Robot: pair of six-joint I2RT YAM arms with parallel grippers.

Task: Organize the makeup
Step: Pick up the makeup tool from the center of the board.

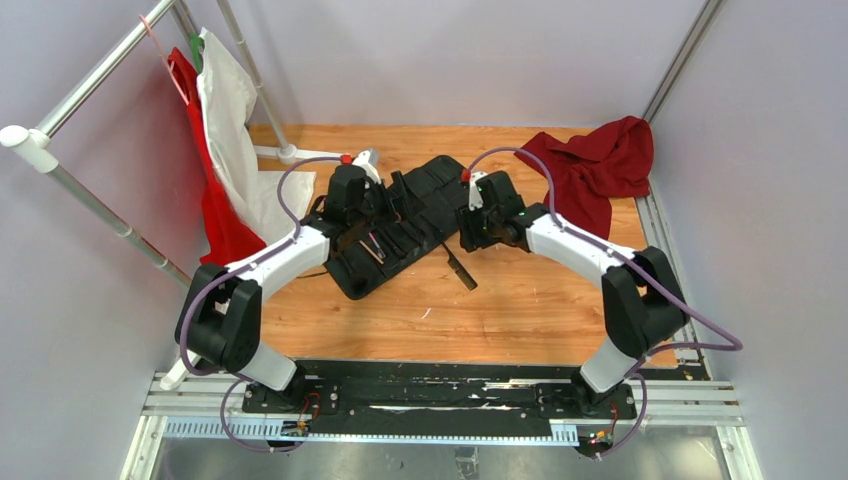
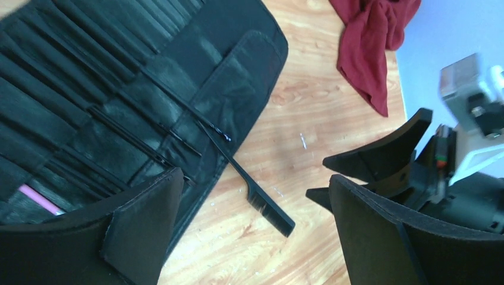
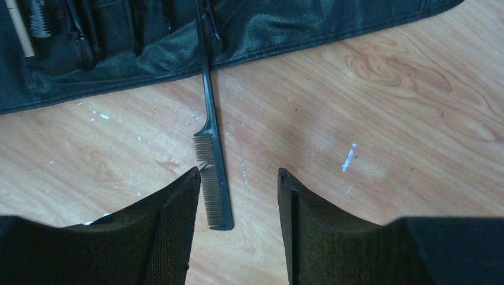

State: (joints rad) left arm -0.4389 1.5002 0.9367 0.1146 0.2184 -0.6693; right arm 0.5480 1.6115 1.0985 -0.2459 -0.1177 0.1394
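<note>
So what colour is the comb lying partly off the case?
The comb is black all over, teeth and handle alike; the right wrist view shows it best.

The left arm (image 1: 272, 262) and the right arm (image 1: 585, 248) are each showing white shells along the long links and bulky black housings at the joints. A purple cable (image 1: 283, 195) is running along each arm, and a red cap (image 1: 346, 158) is showing at each wrist. The left gripper (image 2: 255, 178) and the right gripper (image 3: 239, 172) are wearing broad, matte black, wedge-shaped fingers. A scuffed black plate (image 1: 440, 395) is carrying both bases.
</note>
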